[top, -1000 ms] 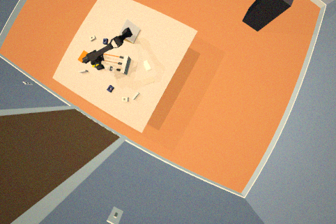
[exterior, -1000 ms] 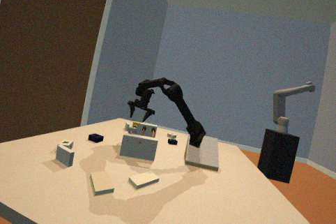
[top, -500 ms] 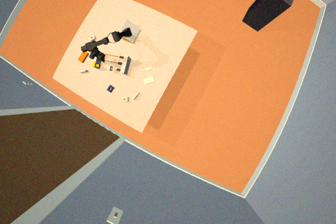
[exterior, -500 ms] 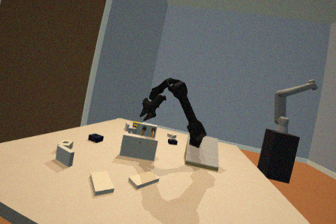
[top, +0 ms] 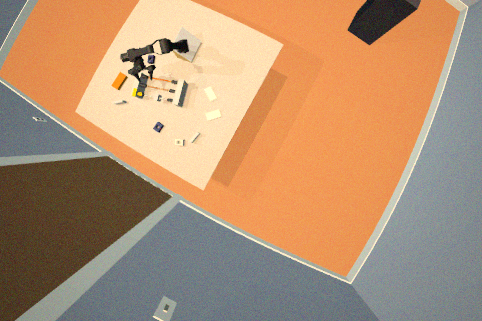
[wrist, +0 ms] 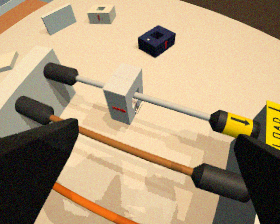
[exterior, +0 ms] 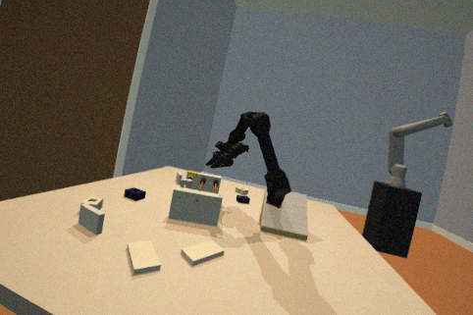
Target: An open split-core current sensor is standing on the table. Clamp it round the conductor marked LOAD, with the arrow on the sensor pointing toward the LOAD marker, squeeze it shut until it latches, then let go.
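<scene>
While the gripper [top: 146, 78] [exterior: 212, 164] [wrist: 157, 135] is spread empty, the split-core current sensor [exterior: 185, 183] [wrist: 122, 95] sits round the LOAD conductor [wrist: 176, 107]; its latch could be left unseated by too light a squeeze.

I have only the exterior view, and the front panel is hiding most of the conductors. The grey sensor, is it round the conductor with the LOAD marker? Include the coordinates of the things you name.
Observer: Yes. In the wrist view, the pale conductor [wrist: 176, 106] by the LOAD marker [wrist: 277, 127] [exterior: 192, 174] passes through the grey sensor [wrist: 122, 92] [top: 159, 98] [exterior: 185, 183].

Operator: Thank you. Are the fingers touching the sensor?

Observer: No, the gripper [wrist: 157, 135] [top: 145, 78] [exterior: 212, 164] is open, with both fingers apart from it.
</scene>
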Action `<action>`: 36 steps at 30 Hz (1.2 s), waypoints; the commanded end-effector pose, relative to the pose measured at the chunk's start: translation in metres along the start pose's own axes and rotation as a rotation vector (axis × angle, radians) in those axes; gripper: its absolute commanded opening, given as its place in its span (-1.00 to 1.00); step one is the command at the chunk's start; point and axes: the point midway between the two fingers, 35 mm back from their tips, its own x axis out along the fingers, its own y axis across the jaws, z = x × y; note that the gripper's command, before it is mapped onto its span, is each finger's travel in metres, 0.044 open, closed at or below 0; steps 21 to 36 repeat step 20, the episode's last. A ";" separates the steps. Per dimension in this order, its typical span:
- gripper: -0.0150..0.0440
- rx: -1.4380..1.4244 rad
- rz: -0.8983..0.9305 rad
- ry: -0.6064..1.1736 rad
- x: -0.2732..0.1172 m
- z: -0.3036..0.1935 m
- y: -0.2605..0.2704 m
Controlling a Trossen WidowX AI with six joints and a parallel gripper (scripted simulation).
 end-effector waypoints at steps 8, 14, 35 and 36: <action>1.00 0.009 0.002 0.006 0.001 0.001 0.000; 1.00 0.009 0.002 0.006 0.001 0.001 0.000; 1.00 0.167 0.004 0.071 0.007 0.001 -0.001; 1.00 0.167 0.004 0.071 0.007 0.001 -0.001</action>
